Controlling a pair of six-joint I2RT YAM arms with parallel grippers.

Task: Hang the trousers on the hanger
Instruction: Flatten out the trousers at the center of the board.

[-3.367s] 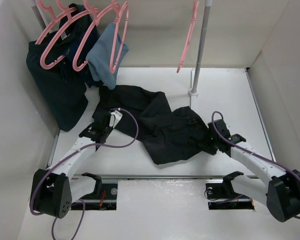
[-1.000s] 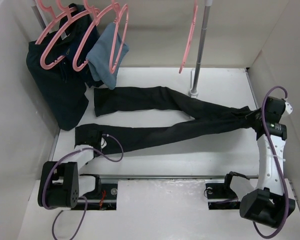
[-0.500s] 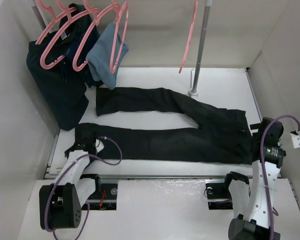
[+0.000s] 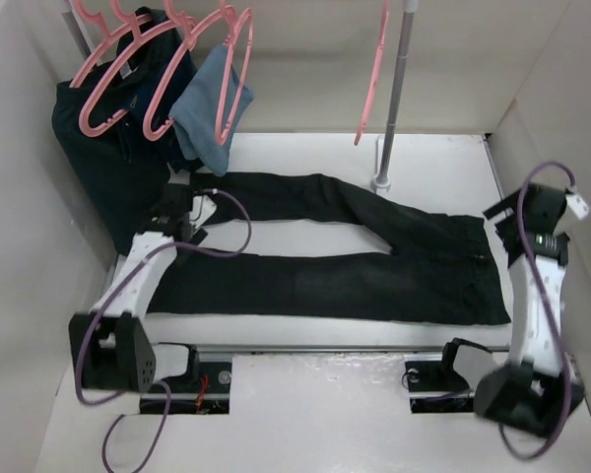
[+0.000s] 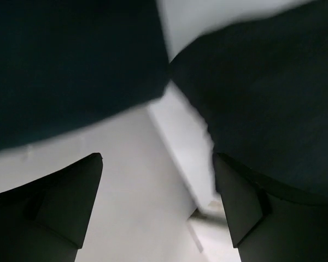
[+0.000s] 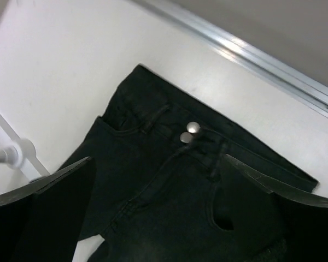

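The long black soft trousers [image 4: 355, 271] lay flat on the white worktop [image 4: 305, 158], with the waist to the right. They looked light and floppy, so they would sag if grabbed in one spot. The thick waistband by the two silver buttons [image 6: 188, 132] seemed the best place to hold. The left end effector [image 5: 157, 158] and the right end effector [image 6: 158, 159] both had their fingers apart and held nothing. The thin pink plastic hanger [image 4: 372, 74] hung up behind.

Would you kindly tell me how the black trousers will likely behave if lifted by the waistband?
The trousers lie flat against the table, so they are probably floppy and would hang limp. Both legs stretch almost across the table, so they would likely trail and drag. The thick waistband with metal buttons suggests moderate weight and a fair grip.
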